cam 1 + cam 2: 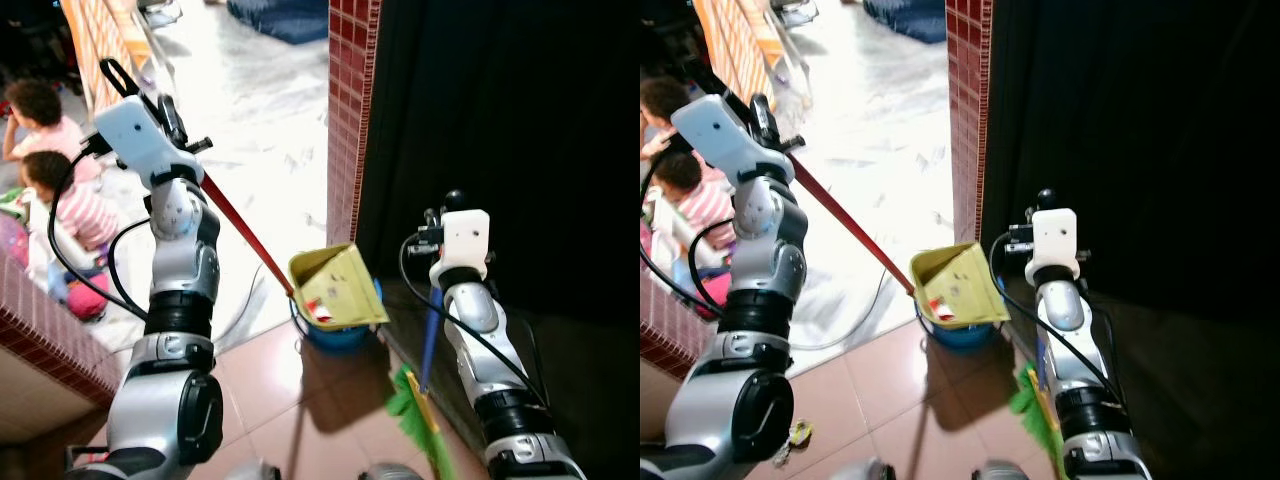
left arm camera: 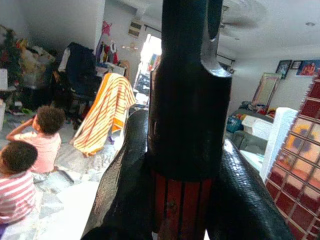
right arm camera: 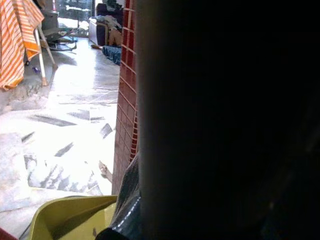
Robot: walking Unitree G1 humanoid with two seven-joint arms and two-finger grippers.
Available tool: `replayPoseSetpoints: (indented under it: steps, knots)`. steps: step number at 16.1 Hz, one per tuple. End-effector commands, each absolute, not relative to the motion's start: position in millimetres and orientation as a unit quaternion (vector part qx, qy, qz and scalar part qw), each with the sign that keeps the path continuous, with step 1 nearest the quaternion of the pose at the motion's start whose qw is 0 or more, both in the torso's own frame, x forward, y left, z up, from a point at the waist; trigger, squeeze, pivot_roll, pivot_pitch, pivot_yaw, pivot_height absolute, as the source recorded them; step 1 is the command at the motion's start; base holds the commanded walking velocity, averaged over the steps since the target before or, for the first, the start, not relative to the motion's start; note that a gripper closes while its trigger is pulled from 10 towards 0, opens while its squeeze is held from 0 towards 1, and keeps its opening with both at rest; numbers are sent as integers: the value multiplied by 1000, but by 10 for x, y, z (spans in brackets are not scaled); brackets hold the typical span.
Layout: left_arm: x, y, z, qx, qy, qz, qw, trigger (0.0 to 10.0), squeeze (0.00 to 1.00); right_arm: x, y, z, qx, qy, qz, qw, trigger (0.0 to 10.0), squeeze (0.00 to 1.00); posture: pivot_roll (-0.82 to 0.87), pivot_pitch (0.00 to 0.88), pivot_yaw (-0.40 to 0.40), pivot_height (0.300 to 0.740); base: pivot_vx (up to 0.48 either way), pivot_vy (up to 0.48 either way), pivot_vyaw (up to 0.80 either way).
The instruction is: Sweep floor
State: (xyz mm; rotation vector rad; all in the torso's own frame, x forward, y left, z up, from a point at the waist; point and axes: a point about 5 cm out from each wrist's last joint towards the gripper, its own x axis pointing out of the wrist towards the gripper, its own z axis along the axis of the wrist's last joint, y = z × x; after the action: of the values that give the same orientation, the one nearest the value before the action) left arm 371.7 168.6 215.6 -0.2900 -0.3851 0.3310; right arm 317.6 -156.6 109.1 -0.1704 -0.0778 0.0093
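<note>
My left gripper point(image 1: 160, 105) is raised at the upper left, shut on the black-capped top of a long red handle point(image 1: 245, 235); the left wrist view shows its fingers point(image 2: 125, 185) clamped round that handle point(image 2: 175, 205). The handle runs down to a yellow dustpan point(image 1: 335, 285), which is tilted over a blue bin point(image 1: 335, 335) and holds a red-and-white scrap point(image 1: 318, 308). My right gripper point(image 1: 438, 238) is shut on the broom's blue handle point(image 1: 430, 340). The green bristles point(image 1: 415, 415) rest on the tile floor just right of the bin.
A red-tiled pillar point(image 1: 350, 120) rises behind the bin, with a black dark area point(image 1: 520, 120) to its right. Two children point(image 1: 60, 170) sit at the left behind a low tiled wall point(image 1: 50, 330). A small piece of litter point(image 1: 798, 432) lies by my left side.
</note>
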Motion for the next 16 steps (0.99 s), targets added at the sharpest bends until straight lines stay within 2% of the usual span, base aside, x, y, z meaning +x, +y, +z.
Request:
replayPoseSetpoints:
  steps: [1,6,10,12,16]
  knots:
    - [3694,1782,2339,-140,-235,181,945,10000,0,3218,-1454,1207,-80,-63,22,995,10000,0,-116,0,41,740,454,0,0]
    - [3641,1644,2472,-58,-288,161,942,10000,0,3195,-1433,1171,-78,-59,25,995,10000,0,-114,0,36,740,64,0,0]
    - [3587,1358,2464,-19,-315,95,944,10000,0,3210,-1418,1184,-78,-60,27,995,10000,0,-121,0,39,740,0,0,0]
    - [3521,1093,2478,31,-341,-5,940,10000,0,3244,-1461,1228,-81,-67,22,994,10000,0,-122,0,42,740,0,0,0]
    - [3414,893,2490,95,-371,-117,916,10000,0,3261,-1446,1251,-83,-73,21,994,10000,0,-119,0,46,740,0,0,0]
